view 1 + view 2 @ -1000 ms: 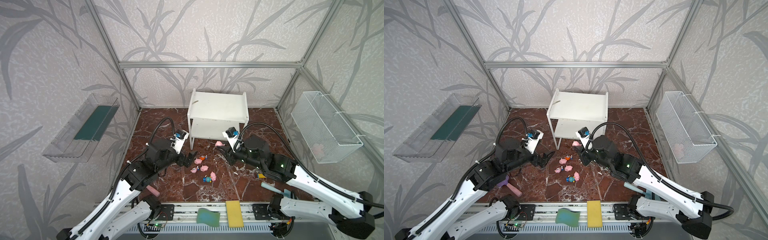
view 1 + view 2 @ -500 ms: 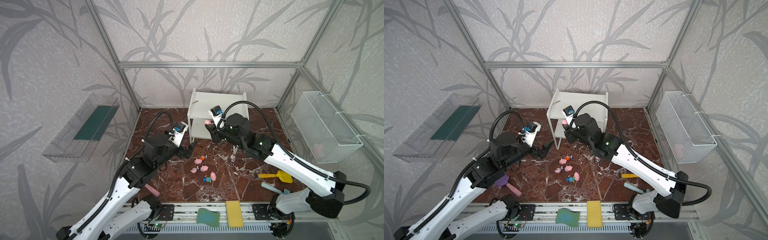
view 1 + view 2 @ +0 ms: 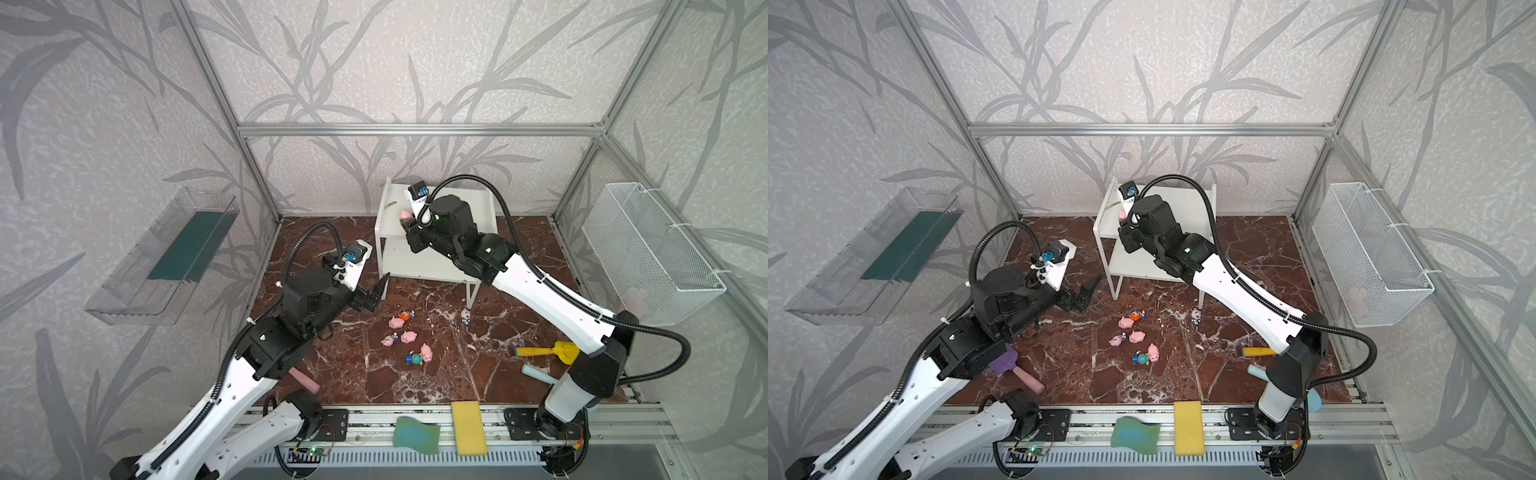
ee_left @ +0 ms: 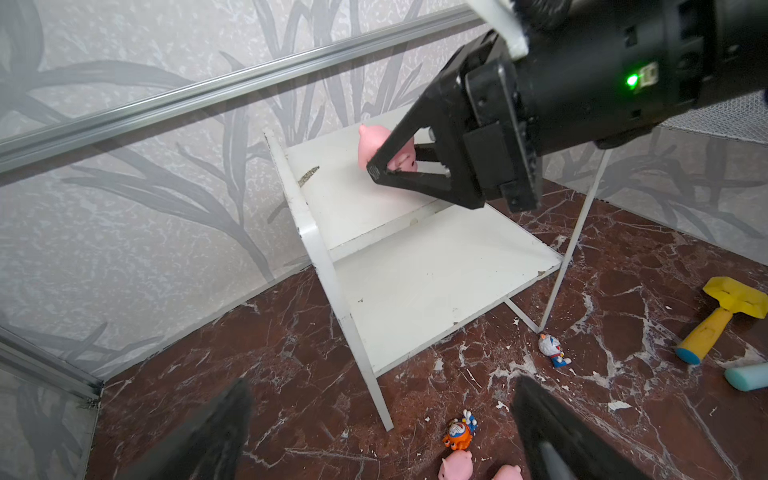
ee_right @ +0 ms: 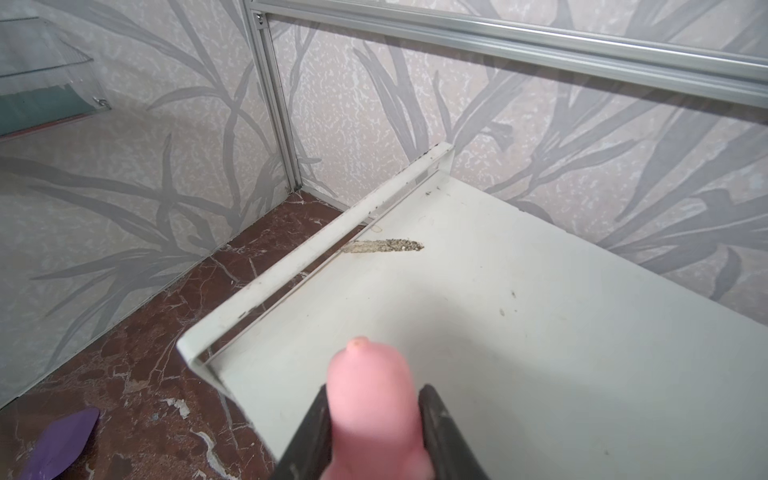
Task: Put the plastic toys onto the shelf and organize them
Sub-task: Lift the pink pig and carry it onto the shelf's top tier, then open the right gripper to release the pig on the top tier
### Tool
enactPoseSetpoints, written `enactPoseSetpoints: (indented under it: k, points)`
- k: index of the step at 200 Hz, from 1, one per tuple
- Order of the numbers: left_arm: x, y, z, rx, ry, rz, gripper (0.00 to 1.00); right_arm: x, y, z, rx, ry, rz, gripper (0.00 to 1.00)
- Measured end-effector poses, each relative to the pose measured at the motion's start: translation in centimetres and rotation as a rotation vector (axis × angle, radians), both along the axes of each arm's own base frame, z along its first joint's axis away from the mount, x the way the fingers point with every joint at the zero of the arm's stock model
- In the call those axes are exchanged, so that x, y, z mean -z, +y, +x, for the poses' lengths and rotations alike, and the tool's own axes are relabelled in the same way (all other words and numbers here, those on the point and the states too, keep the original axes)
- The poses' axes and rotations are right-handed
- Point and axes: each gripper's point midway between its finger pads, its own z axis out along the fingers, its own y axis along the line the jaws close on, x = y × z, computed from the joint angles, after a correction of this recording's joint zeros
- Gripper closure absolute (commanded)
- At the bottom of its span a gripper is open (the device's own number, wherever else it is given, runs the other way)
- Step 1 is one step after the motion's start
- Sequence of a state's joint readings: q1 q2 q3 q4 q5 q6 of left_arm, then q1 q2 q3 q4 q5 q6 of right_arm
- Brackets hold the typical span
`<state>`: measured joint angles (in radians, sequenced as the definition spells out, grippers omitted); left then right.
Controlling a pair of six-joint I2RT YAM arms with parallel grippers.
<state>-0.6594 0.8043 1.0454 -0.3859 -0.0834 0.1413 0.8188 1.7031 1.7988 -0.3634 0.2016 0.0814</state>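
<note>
Right now the right gripper (image 5: 374,419) is pinching a glossy, rounded pink pig (image 5: 370,386) between its dark fingers. The jaws are standing narrow, holding it over the top board of the shelf (image 5: 540,311), close to the raised side panel; contact with the board is not showing. The shelf is looking flat, matte white and scuffed, standing on thin legs. The right arm is blocking much of the top tier in both top views. The left gripper (image 3: 377,291) is hovering near the shelf's front corner with jaws spread wide, gripping nothing. More pink pigs (image 3: 409,336) and tiny multicoloured figurines (image 3: 413,358) are lying scattered on the red-brown marble floor (image 3: 415,386) in front of the shelf. A yellow shovel (image 3: 548,351) is lying well apart from them.
</note>
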Motion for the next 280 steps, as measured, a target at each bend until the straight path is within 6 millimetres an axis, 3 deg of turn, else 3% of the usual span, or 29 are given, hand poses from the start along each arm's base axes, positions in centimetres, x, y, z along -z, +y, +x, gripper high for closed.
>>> enactPoseSetpoints:
  k: [47, 95, 128, 150, 195, 219, 280]
  points:
    - [-0.5, 0.7, -0.3, -0.011, -0.034, -0.014, 0.01, 1.6, 1.4, 1.3, 0.006, 0.031, -0.012, 0.54]
    - [0.8, 1.1, -0.1, -0.026, -0.020, -0.008, 0.01, 1.5, 1.5, 1.5, 0.012, 0.032, 0.000, 0.38]
    - [1.6, 1.4, -0.1, -0.033, -0.010, -0.003, 0.01, 1.3, 1.2, 1.4, 0.013, 0.028, -0.006, 0.33]
    - [1.7, 1.5, -0.2, -0.035, -0.013, -0.006, 0.01, 0.4, 0.2, 1.0, 0.017, 0.017, 0.004, 0.31]
    - [1.7, 1.8, -0.1, -0.044, -0.016, -0.014, 0.01, -3.2, -3.8, -0.4, 0.046, -0.038, 0.062, 0.29]
    - [1.8, 1.8, 0.0, -0.045, -0.014, -0.018, 0.01, -4.5, -5.2, -0.1, 0.063, -0.056, 0.090, 0.28]
    - [1.6, 1.9, 0.0, -0.045, -0.016, -0.027, 0.01, -1.2, -4.8, 1.8, 0.080, 0.008, 0.024, 0.28]
